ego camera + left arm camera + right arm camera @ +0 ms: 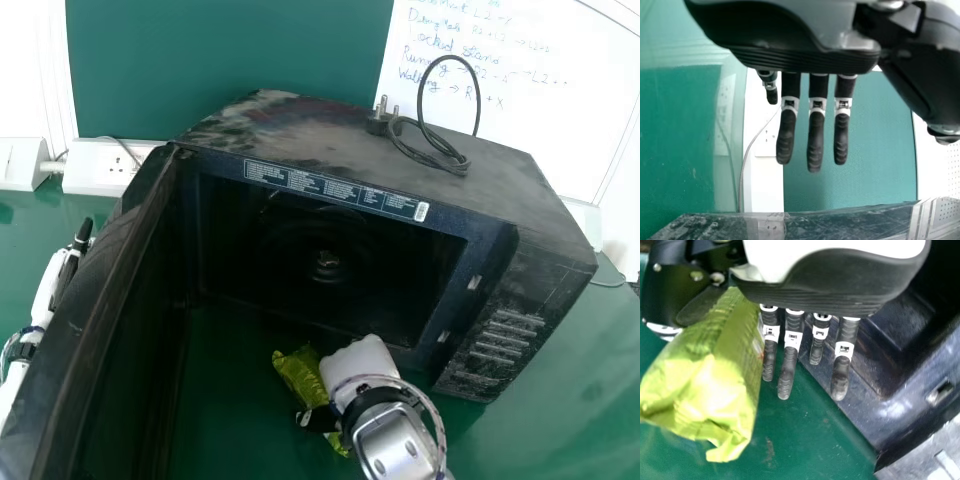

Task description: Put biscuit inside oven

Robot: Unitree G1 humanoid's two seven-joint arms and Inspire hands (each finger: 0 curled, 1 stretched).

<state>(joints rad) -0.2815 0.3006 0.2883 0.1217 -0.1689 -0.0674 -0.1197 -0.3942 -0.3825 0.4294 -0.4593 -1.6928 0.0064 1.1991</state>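
Gleaming beside ribbed right fingers (318,419), crinkled green packet (300,374), dusty oven (290,135)

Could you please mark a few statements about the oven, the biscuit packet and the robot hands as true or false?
1. The oven door is closed. False: it is swung open.
2. A power plug rests on top of the oven. True.
3. The biscuit packet is fully inside the oven. False: it is outside, in front of the opening.
4. The packet is at the right robot hand. True.
5. The left robot hand has curled fingers. False: they are extended.
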